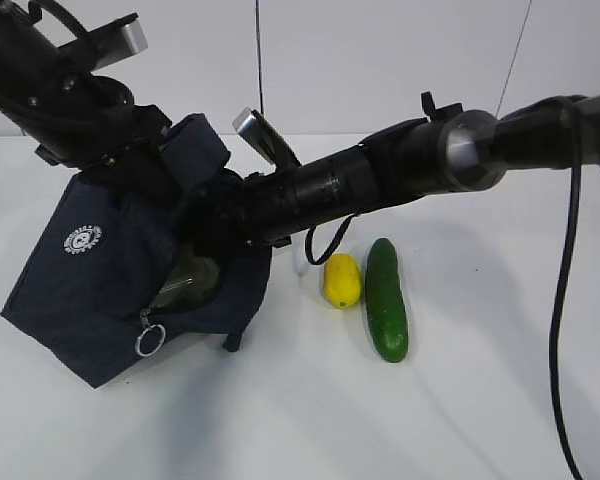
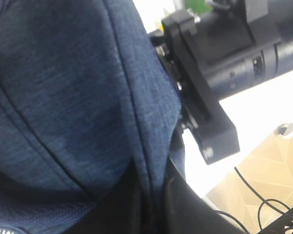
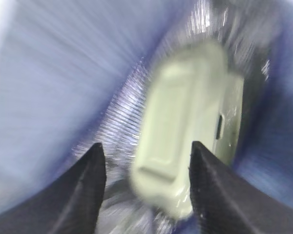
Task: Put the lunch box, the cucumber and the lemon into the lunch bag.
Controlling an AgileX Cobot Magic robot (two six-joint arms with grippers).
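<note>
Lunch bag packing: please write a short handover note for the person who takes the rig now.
Left gripper: at the top of the bag; it is closed, apparently holding up the lunch bag, which is tilted on the table.
Right gripper: reached into the bag's mouth, fingers apart, gripping nothing.
Lunch box: already in the bag, lying ahead of the fingers.
Lemon and cucumber: on the table, side by side to the right of the bag.
Done: lunch box in. Left: likely withdraw the right arm, then put the lemon and cucumber in.
</note>
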